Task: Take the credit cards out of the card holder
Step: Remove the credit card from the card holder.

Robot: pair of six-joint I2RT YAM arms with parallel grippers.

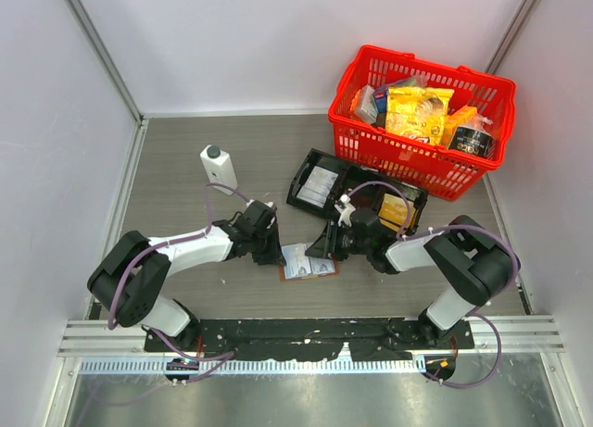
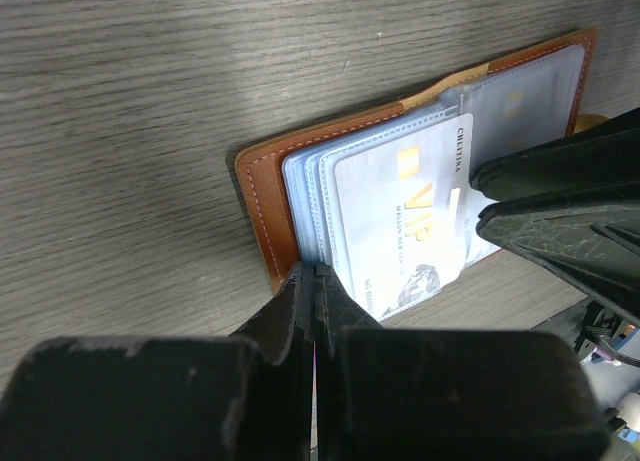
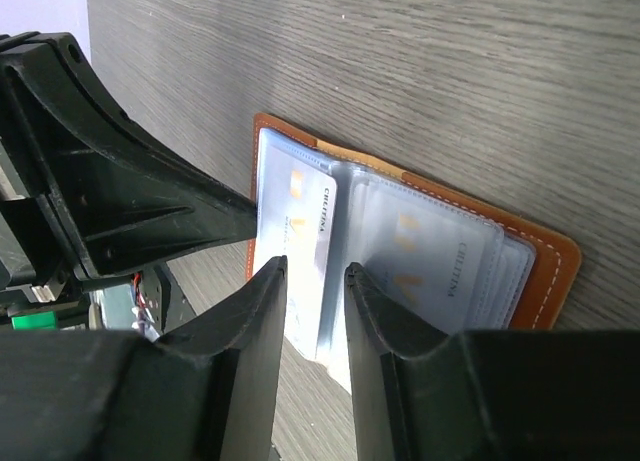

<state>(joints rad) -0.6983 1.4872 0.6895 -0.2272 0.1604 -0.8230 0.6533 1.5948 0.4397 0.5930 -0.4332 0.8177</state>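
Your card holder (image 1: 309,263) lies opened flat on the tabletop (image 1: 185,149), between the two arms and just in front of the black tray (image 1: 298,182). Its brown cover faces down and its pale clear pockets face up. The credit cards (image 2: 400,221) sit among those pockets, fanned one over another, the top one whitish with gold "VIP" lettering; you cannot tell whether it has slid part way out. Your left fingers (image 2: 312,301) are pressed fully together with nothing between them, their tips resting at the holder's brown border beside the stacked pockets. Your right fingers (image 3: 272,291) stand partly apart with a clear gap and grip nothing; in the right wrist view they hang just over the near edge of a card, which shows in that gap. In the left wrist view they reach in from the opposite side, tips over the top card's far edge. Both sets of fingers face each other across the holder, near but apart. Behind the tray stands a red basket (image 1: 408,158) of packets.
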